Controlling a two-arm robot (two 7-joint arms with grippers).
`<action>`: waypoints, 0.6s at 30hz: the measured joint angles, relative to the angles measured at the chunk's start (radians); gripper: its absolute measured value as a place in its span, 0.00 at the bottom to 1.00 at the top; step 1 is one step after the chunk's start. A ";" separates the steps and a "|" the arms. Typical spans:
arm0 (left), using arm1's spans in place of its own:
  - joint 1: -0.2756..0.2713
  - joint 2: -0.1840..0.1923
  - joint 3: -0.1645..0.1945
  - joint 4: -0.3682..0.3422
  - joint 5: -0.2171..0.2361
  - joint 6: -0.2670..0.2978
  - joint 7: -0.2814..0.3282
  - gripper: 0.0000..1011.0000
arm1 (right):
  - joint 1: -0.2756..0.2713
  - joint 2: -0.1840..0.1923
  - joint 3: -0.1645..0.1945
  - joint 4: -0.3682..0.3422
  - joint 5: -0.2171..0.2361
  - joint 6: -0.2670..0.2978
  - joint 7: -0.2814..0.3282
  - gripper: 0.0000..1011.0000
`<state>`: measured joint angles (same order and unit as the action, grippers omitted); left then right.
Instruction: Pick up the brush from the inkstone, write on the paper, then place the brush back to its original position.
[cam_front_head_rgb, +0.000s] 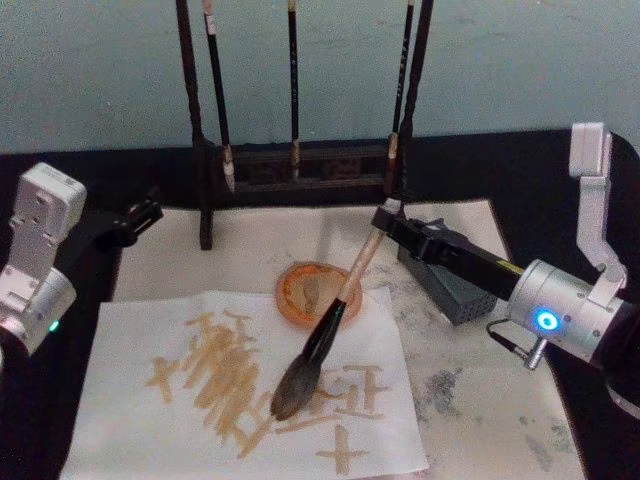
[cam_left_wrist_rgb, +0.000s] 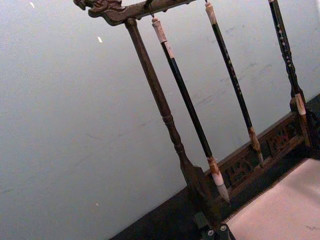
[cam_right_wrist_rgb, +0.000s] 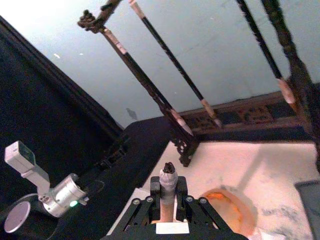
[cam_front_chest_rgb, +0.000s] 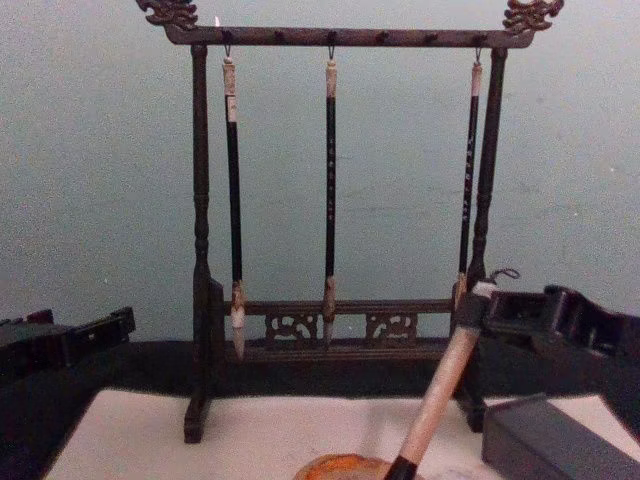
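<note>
Clamping brush (cam_front_head_rgb: 332, 325) top, R gripper (cam_front_head_rgb: 384, 216) slants bristles down-left onto paper (cam_front_head_rgb: 125, 400); L gripper (cam_front_head_rgb: 143, 213) idle.

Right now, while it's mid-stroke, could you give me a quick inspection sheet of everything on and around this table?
Surface: off-white mat on a dark table, with grey smudges on its right side.
Job's things: the paper carries tan strokes; the brush is tilted, its bristle head down at the paper; the orange inkstone is beside the brush handle.
Clutter: a dark grey block under the right arm.
Grippers: the right gripper is clamped on the brush's pale upper handle; the left gripper is idle at the mat's left edge.
Cables: a short dark cable at the right wrist.
Surroundings: a wooden brush rack with three thin brushes hanging; a pale blue-green wall.
</note>
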<state>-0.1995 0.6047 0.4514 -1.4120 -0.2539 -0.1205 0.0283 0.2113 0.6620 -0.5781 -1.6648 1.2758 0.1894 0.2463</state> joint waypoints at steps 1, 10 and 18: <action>0.000 0.000 0.000 0.000 0.000 0.000 0.000 0.99 | 0.000 0.000 0.000 0.000 0.000 0.000 0.000 0.20; 0.000 0.000 0.000 0.000 0.000 0.000 0.000 0.99 | -0.033 0.027 0.038 0.000 0.014 -0.014 0.000 0.20; 0.000 0.000 0.000 0.000 0.000 0.000 0.000 0.99 | -0.070 0.061 0.078 -0.015 0.023 -0.031 -0.003 0.20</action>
<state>-0.1995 0.6046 0.4514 -1.4120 -0.2539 -0.1205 0.0282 0.1409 0.7234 -0.5004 -1.6798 1.2984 0.1586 0.2438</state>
